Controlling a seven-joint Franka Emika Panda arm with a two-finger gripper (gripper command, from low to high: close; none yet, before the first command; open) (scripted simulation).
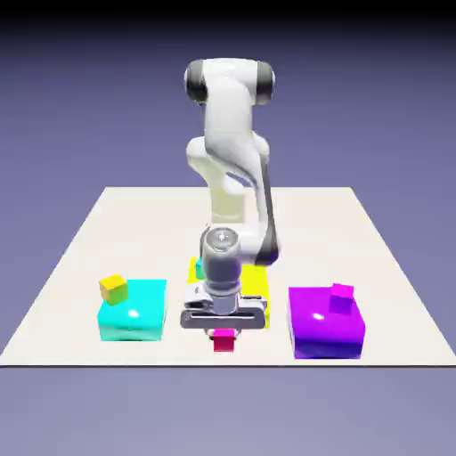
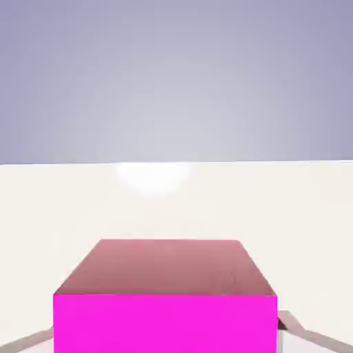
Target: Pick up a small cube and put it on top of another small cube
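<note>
A small pink cube (image 1: 223, 339) sits between the fingers of my gripper (image 1: 223, 333), close to the table's front edge. In the hand view the same pink cube (image 2: 165, 320) fills the bottom middle, and a grey fingertip (image 2: 291, 325) lies against each of its sides, so my gripper (image 2: 165, 345) is shut on it. A small yellow cube (image 1: 113, 288) is at the far left corner of a large cyan block (image 1: 138, 313); whether it rests on the block I cannot tell. A small magenta cube (image 1: 342, 297) lies on top of a large purple block (image 1: 327, 328).
A large yellow block (image 1: 256, 280) stands behind my hand, mostly hidden by the arm, with a bit of something cyan-green (image 1: 192, 267) at its left. The cyan block is at the exterior view's left and the purple block at its right.
</note>
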